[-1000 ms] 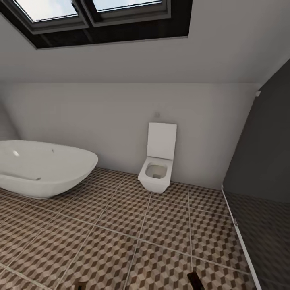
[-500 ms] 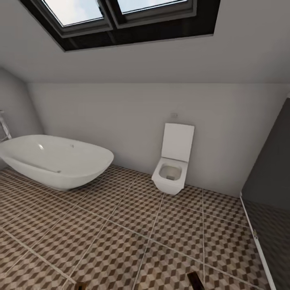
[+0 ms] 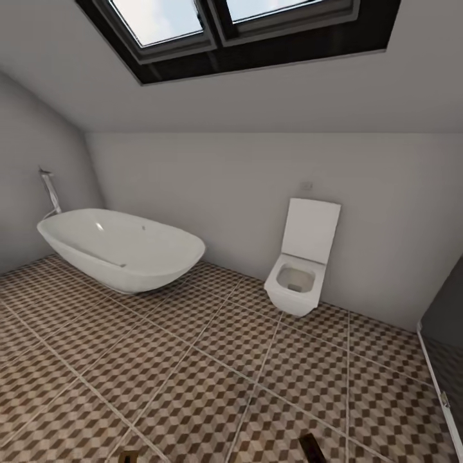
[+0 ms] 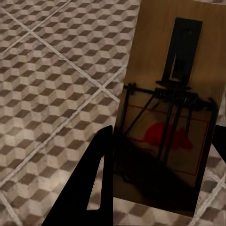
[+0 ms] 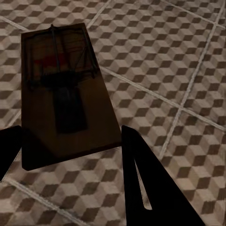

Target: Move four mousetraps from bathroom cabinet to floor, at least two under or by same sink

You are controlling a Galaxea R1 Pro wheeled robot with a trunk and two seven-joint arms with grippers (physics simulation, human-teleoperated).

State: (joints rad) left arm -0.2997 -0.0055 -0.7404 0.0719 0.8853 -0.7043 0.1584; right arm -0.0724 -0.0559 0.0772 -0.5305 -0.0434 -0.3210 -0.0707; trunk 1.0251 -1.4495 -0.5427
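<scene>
1. While the left claw [image 4: 160, 188] hung above the bathroom floor [image 4: 52, 84], a mousetrap [image 4: 174, 99] sat clamped between its two dark fingers [image 4: 96, 183], the tan board reaching out past the tips with its wire bar, spring and red mouse print facing the wrist camera.
2. The right claw [image 5: 70, 155] was likewise clamped on a second mousetrap [image 5: 66, 94], whose board ran out ahead of the fingers [image 5: 150, 183]; this board looked darker and in shade.
3. Beneath both claws lay the cube-patterned tiles with pale grout lines crossing them.
4. In the head view, the dark tips of the two held boards [image 3: 313, 448] just showed at the bottom edge, above the bathroom floor [image 3: 193, 360].
5. Well ahead of the claws, an oval white bathtub [image 3: 122, 247] stood to the left and a square white toilet [image 3: 301, 270] to the right against the far wall, under a skylight [image 3: 231, 26].
</scene>
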